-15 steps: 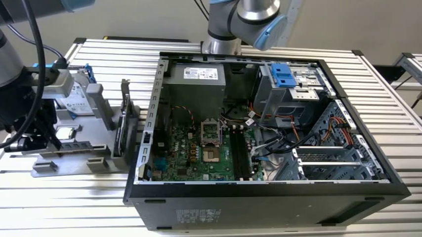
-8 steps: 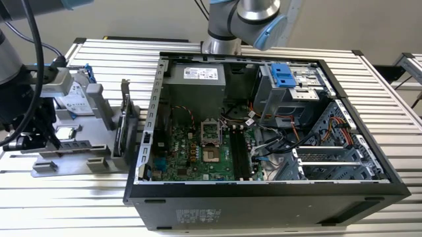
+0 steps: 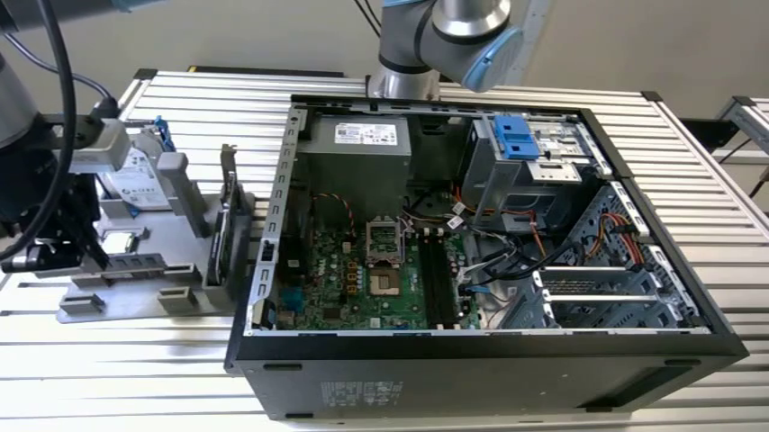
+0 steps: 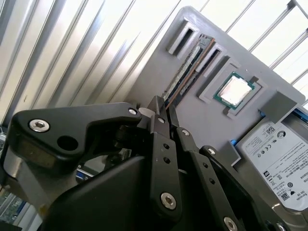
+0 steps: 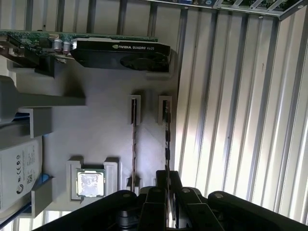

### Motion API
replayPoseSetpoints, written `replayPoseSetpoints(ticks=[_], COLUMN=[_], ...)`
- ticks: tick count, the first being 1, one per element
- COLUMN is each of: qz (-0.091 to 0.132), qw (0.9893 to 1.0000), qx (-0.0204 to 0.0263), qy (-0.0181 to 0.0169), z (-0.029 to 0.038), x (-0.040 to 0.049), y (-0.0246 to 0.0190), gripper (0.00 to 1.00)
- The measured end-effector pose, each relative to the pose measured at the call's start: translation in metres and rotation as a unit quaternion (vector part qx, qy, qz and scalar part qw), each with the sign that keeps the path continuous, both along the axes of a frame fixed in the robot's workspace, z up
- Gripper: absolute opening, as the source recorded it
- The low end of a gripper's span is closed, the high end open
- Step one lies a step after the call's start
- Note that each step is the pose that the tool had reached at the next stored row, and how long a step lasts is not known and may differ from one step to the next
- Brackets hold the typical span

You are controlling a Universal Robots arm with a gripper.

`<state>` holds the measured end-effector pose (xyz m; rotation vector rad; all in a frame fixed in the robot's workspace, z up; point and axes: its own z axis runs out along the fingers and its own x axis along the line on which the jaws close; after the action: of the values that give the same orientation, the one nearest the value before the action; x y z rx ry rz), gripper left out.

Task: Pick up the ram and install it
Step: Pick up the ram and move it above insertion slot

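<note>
The ram [image 5: 167, 139] is a thin dark stick held on edge above slotted holders on the grey fixture tray [image 5: 106, 106]. It also runs up from the fingertips in the second wrist view [image 4: 188, 71]. My gripper [image 5: 167, 179] holds the stick near its middle with a black finger [image 5: 159, 185] on each side and the jaws drawn close against it. The same grip appears in the second wrist view [image 4: 163, 108]. In the exterior view my gripper [image 3: 49, 256] hangs over the tray [image 3: 132, 279] at the exterior view's left.
A second thin stick [image 5: 134, 144] stands parallel in the neighbouring holder. A square silver processor [image 5: 90, 184], a hard drive [image 4: 279, 159] and a graphics card [image 5: 120, 50] share the tray. The open computer case [image 3: 481, 360] shows its motherboard slots [image 3: 438, 279].
</note>
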<state>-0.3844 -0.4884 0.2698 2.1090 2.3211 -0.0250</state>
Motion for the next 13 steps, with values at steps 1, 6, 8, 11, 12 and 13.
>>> replayPoseSetpoints(ticks=[1,6,8,11,12,13], qz=[0.000,0.000,0.000,0.000,0.000,0.000], qw=[1.0000,1.0000,1.0000,1.0000,1.0000,1.0000], qx=[0.0000,0.0000,0.0001,0.0000,0.0000,0.0000], qy=[0.0000,0.0000,-0.0001,0.0000,0.0000,0.0000], z=[0.0007,0.0035,0.0045,0.0063,0.0070,0.0076], x=[0.0000,0.0000,0.0000,0.0000,0.0000,0.0000], y=[0.0000,0.0000,0.0000,0.0000,0.0000,0.0000], gripper=[0.00,0.00,0.00,0.00,0.00,0.00])
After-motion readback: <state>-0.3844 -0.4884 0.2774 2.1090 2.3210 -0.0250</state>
